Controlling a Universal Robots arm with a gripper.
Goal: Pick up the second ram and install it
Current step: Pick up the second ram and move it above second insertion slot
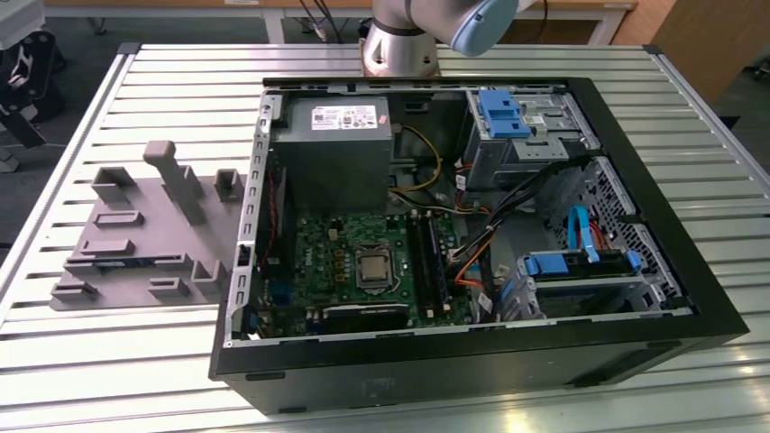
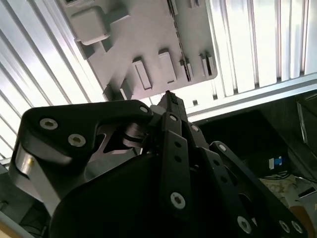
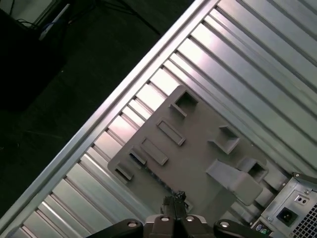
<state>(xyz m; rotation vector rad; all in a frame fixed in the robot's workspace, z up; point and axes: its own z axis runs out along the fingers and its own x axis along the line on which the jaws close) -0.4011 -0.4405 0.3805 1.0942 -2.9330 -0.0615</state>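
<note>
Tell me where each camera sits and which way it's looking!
Exterior view: off the arm, high up, looking down on the open computer case and slatted table; the arm stands behind the case.
First wrist view: on the arm, looking down past the gripper at the grey holder plate.
Second wrist view: on the arm, looking along the gripper's black links at that plate.
All three share the plate.

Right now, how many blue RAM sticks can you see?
1: the second ram lies in a slot of the grey holder, outside the computer case. Another may be hidden inside the case.
</note>
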